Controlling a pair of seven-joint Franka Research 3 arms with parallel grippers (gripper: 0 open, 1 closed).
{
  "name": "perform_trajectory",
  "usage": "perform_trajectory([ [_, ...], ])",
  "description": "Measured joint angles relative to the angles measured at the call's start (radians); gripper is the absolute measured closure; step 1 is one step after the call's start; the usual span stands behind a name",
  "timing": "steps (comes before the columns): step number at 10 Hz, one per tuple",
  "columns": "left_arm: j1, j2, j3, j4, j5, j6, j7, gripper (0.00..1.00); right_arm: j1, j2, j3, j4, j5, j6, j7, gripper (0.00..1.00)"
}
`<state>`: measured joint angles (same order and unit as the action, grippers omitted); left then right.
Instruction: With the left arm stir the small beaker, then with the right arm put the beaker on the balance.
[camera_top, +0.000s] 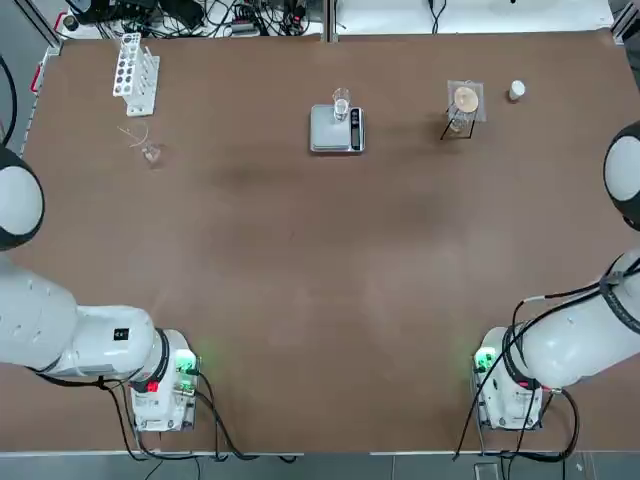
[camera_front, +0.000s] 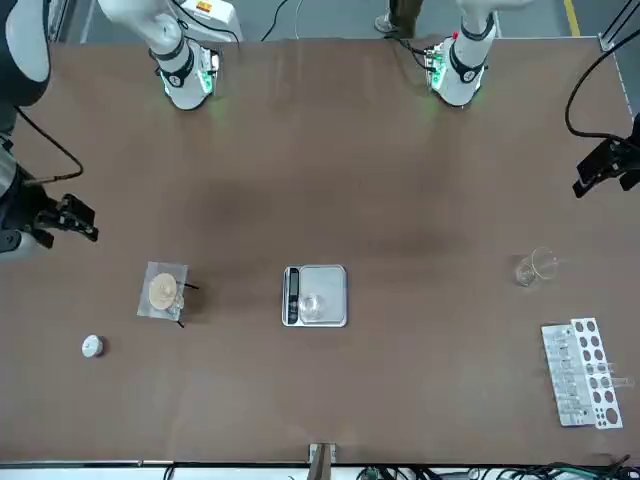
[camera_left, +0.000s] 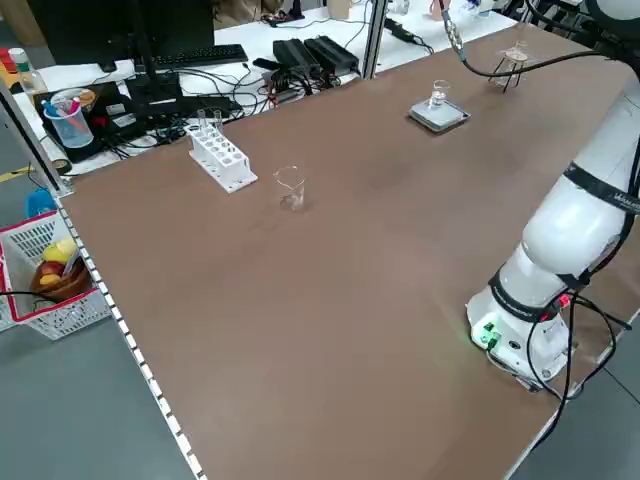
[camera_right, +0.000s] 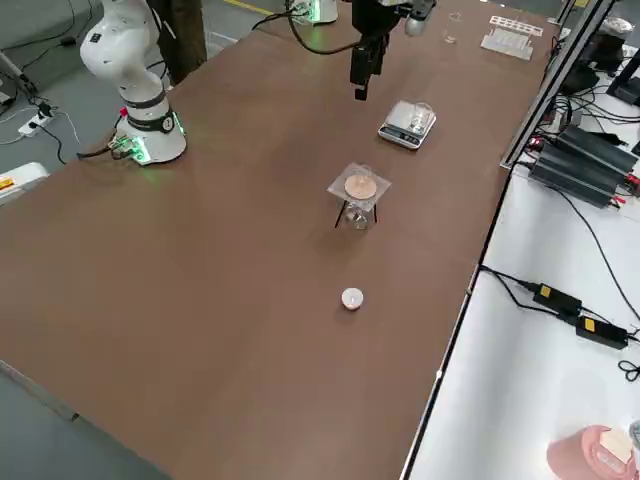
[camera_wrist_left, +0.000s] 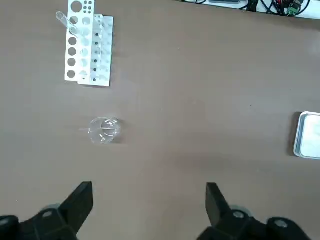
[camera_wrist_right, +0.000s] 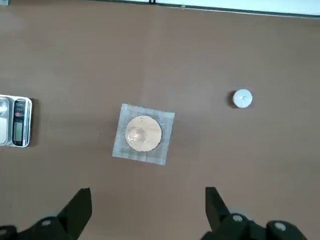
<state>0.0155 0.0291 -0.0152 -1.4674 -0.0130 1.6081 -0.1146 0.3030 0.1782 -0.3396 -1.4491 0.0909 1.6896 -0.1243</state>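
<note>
Top view: the tiny clear glass small beaker (camera_top: 341, 103) stood on the square silver plate of the flat grey balance (camera_top: 336, 130), near the plate's far edge; both white arms were drawn back to the near corners of the brown surface (camera_top: 300, 280).
Front view: the beaker sat on the plate beside the black button panel; the right tool (camera_front: 72, 217) hung at one side edge and the left tool (camera_front: 600, 168) at the other, each well apart from the balance.
Left side view: a clear glass piece with a thin rod (camera_left: 290, 186) stood near the white test-tube rack (camera_left: 222, 158), untouched.
Right side view: a wire-mesh square on a small stand (camera_right: 357, 190) and a small white capped bottle (camera_right: 351, 298) lay near the right arm.
Left wrist view: left tool fingers (camera_wrist_left: 80, 202) stood wide apart, empty, pointing down.
Right wrist view: right tool fingers (camera_wrist_right: 212, 205) stood wide apart, empty, above the mesh stand.
Risk: the beaker seemed close to the plate's edge, though the view was poor; a bump from a passing arm could tip it off.
</note>
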Motion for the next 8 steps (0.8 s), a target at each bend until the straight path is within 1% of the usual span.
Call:
perform_trajectory([
  [2, 0.000, 0.000, 0.000, 0.000, 0.000, 0.000, 0.000, 0.00, -0.024, -0.003, 0.003, -0.004, 0.000, -0.017, 0.001, 0.00],
  [3, 0.000, 0.000, 0.000, 0.000, 0.000, 0.000, 0.000, 0.00, -0.041, -0.016, 0.009, -0.020, 0.000, -0.025, 0.001, 0.00],
  [5, 0.000, 0.000, 0.000, 0.000, 0.000, 0.000, 0.000, 0.00, -0.078, -0.078, 0.044, -0.073, 0.000, -0.050, 0.013, 0.00],
  [7, 0.000, 0.000, 0.000, 0.000, 0.000, 0.000, 0.000, 0.01, -0.096, -0.132, 0.080, -0.093, -0.001, -0.095, 0.038, 0.00],
  [8, 0.000, 0.000, 0.000, 0.000, 0.000, 0.000, 0.000, 0.00, -0.129, -0.146, 0.118, -0.095, -0.003, -0.112, 0.042, 0.00],
])
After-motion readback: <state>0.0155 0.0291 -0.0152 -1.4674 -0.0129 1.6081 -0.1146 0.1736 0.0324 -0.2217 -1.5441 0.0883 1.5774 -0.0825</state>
